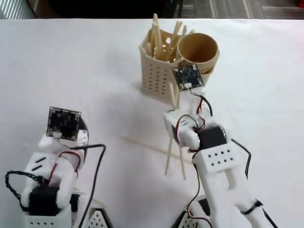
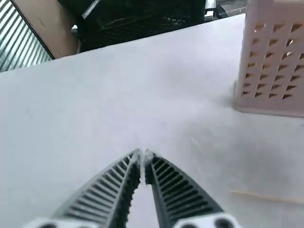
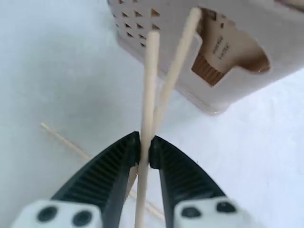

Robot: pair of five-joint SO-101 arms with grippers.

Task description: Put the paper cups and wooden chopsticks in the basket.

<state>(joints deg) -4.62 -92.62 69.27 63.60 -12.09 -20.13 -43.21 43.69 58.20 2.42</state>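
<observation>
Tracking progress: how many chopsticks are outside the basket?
4: two chopsticks held in the right gripper by the basket, two flat on the table. Others may be hidden.

Your tool (image 3: 144,147) has its jaws pinched on two wooden chopsticks (image 3: 151,85), which splay apart toward the basket (image 3: 137,28) at its twelve o'clock. Whether their tips touch the basket's perforated wall, you cannot tell. Through a cutout in that wall you see a paper cup (image 3: 228,52) inside. At the tool's ten o'clock a loose chopstick (image 3: 64,140) lies flat on the desk (image 3: 57,71).

basket (image 2: 270,71) cropped, chopsticks (image 1: 167,161) partly hidden
</observation>
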